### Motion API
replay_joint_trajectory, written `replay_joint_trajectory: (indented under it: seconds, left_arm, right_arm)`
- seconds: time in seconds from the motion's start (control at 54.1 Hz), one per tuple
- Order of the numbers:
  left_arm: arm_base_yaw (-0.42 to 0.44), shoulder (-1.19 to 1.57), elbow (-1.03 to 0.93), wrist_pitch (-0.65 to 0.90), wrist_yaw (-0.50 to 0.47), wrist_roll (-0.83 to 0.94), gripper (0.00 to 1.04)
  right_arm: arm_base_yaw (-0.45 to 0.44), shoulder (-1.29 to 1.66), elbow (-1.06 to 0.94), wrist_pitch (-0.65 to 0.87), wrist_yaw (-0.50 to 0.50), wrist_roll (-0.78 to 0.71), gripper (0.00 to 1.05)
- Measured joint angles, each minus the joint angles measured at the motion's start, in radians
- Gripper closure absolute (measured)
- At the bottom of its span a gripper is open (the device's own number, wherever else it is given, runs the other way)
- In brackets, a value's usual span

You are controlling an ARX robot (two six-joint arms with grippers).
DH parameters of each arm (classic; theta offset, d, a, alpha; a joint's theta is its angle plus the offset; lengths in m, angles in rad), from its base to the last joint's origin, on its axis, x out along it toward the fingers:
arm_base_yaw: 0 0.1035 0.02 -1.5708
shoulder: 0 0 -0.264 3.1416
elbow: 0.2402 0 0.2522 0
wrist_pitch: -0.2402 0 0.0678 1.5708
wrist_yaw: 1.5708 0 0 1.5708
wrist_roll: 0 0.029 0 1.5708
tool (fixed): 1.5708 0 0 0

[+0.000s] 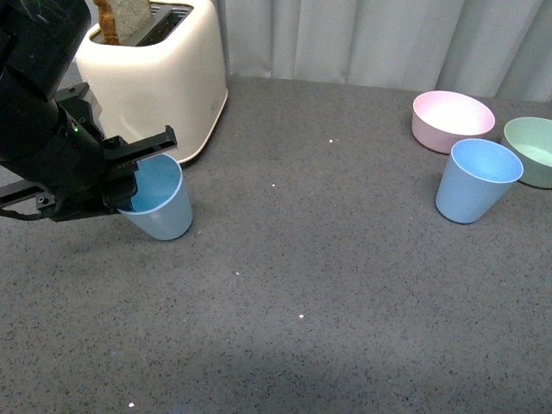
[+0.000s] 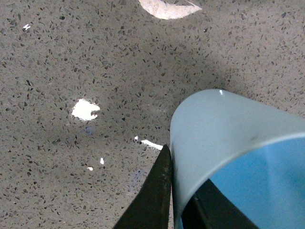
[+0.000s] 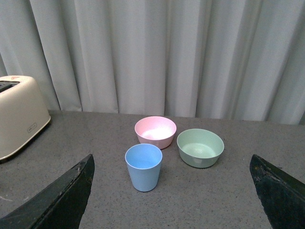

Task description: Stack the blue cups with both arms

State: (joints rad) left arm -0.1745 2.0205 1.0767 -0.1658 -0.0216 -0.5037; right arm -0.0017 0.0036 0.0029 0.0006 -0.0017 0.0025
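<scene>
The left hand [image 1: 142, 168] is clenched on the rim of a tilted blue cup [image 1: 164, 211], just beside the toaster [image 1: 164, 78]. The right hand [image 3: 171, 164] is spread empty; the second cup [image 1: 476, 181], well apart from the toaster, must be grasped next.

Cream toaster [image 1: 164, 78] back-left, 1 bread slice [image 1: 121, 19] in slot. Pink bowl [image 1: 452, 119], green bowl [image 1: 533, 151] side by side, back-right. Speckled grey countertop [image 1: 328, 276].

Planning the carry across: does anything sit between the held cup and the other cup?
Nothing visible. Bare table lies between the left cup and the right cup; the pink bowl and green bowl sit beyond the right cup, off the path.
</scene>
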Motion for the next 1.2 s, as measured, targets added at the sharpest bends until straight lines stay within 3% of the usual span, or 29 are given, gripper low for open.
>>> replay_joint_trajectory:
  seconds: [0.314,0.592,0.869,1.109,1.202]
  left_arm:
    - [-0.114,0.027,0.149,-0.091,-0.005,-0.026,1.01]
    - [-0.271,0.222,0.414,-0.215,-0.025,-0.051,1.01]
    - [-0.293,0.275,0.511,-0.272,-0.028,-0.052,1.01]
    - [-0.294,0.265,0.5,-0.24,-0.004,-0.064,0.69]
    - [-0.293,0.212,0.455,-0.182,-0.019,-0.06,0.49]
  right_arm:
    - [0.0,0.0,0.0,0.0,0.0,0.0,0.1]
    - [0.0,0.0,0.0,0.0,0.0,0.0,0.1]
    - [0.0,0.0,0.0,0.0,0.0,0.0,0.1]
    - [0.0,0.0,0.0,0.0,0.0,0.0,0.1]
    - [0.0,0.0,0.0,0.0,0.0,0.0,0.1]
